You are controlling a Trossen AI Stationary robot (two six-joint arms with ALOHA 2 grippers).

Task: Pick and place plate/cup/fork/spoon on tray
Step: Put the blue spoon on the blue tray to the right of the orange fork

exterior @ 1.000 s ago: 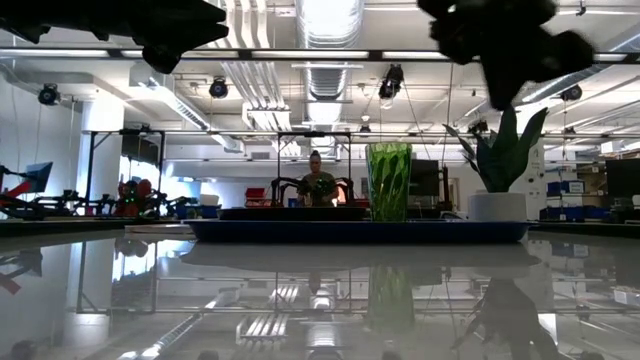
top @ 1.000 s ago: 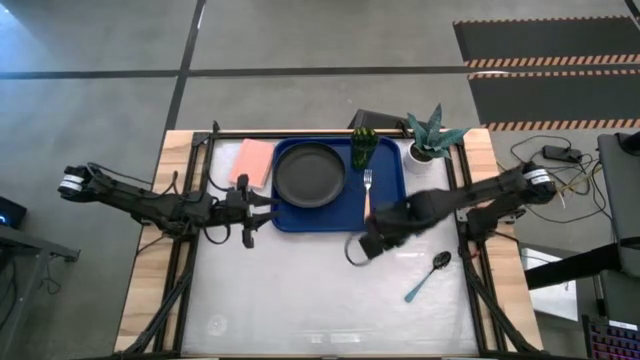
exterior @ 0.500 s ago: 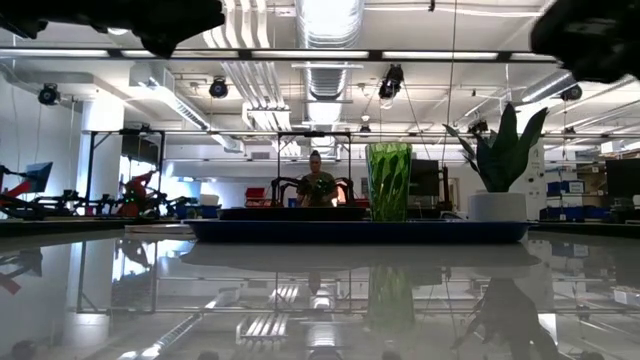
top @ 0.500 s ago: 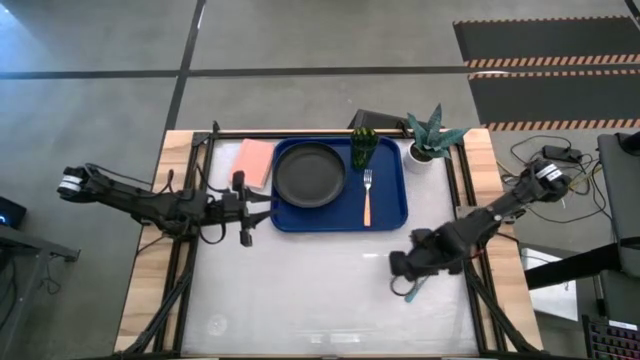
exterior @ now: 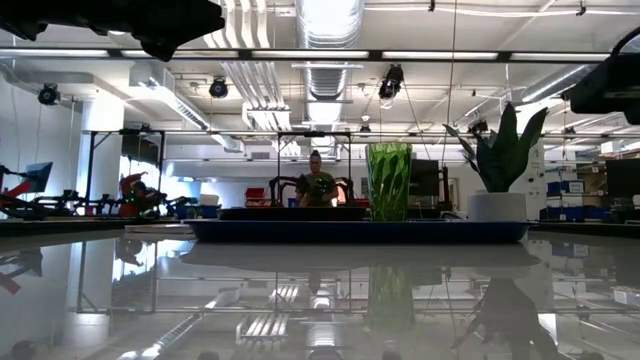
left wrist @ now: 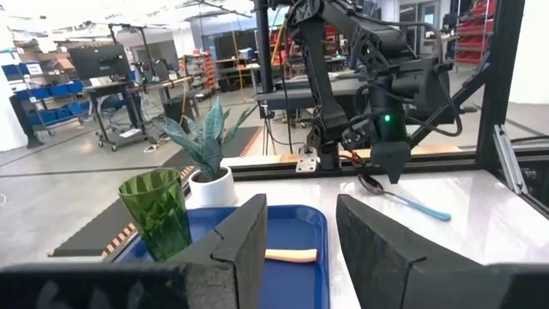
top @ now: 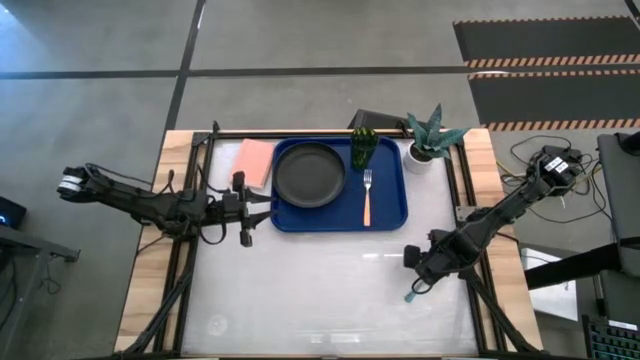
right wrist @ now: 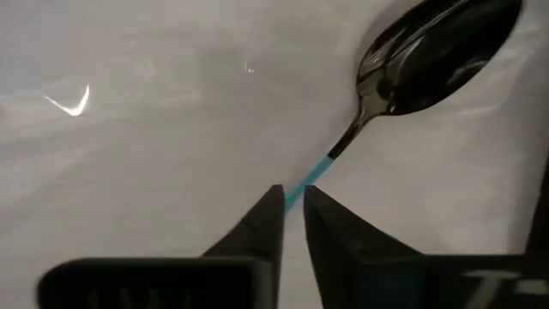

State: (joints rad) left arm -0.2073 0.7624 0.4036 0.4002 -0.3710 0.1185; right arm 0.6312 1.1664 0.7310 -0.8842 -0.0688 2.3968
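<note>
The blue tray [top: 388, 212] holds the black plate [top: 310, 173], the green cup [top: 362, 148] at its far right corner and the orange-handled fork [top: 367, 197]. The spoon [right wrist: 433, 60] lies on the white table to the right of the tray and nearer; its teal handle end [top: 411, 294] sticks out from under my right gripper [top: 428, 268]. My right gripper [right wrist: 292, 199] is a little above it, its fingers nearly together over the handle. My left gripper [left wrist: 300, 232] is open and empty at the tray's left edge [top: 262, 208]. My right gripper has the spoon's teal handle [right wrist: 316, 174] below its two fingertips [right wrist: 271, 206], not between them. The fingers come from above, pointing down, and are above the handle, not touching it. The spoon lies flat on the table [left wrist: 403, 199].
A pink flat rectangle [top: 253, 162] lies left of the tray. A white pot with a spiky plant [top: 428, 143] stands right of the cup. Metal frame rails [top: 462, 190] run along the table's sides. A person [exterior: 317, 183] stands far behind the table.
My right gripper has gone from the tray's near right corner toward the table's right and near edges and down to just above the spoon. The spoon has stayed where it lay.
</note>
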